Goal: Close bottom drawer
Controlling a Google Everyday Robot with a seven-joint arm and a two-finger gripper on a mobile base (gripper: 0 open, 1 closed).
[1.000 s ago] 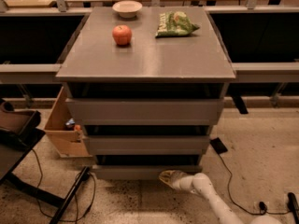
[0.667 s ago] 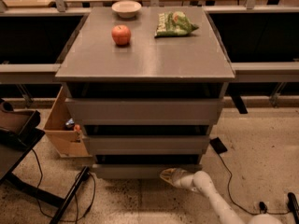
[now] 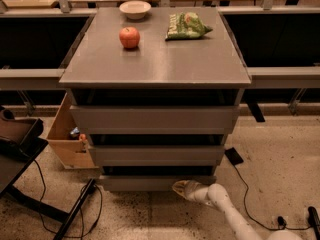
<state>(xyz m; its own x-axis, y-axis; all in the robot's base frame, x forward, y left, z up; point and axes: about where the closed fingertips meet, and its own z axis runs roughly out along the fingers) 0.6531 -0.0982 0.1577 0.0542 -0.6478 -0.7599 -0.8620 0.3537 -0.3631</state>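
Observation:
The bottom drawer [image 3: 150, 183] is the lowest of three grey handleless drawers in the cabinet, its flat front panel just above the floor. A dark gap shows above its front panel. My gripper [image 3: 179, 188] is on the end of the white arm that comes in from the lower right. It is low near the floor, right against the right part of the bottom drawer's front panel.
On the cabinet top [image 3: 155, 59] lie a red apple [image 3: 129, 37], a white bowl [image 3: 135, 9] and a green snack bag [image 3: 186, 25]. A cardboard box [image 3: 67, 141] stands left of the cabinet. Black cables [image 3: 240, 179] and a dark stand [image 3: 20, 144] are on the speckled floor.
The gripper has stayed against the bottom drawer's front, shifting only slightly. The drawer front looks almost unchanged.

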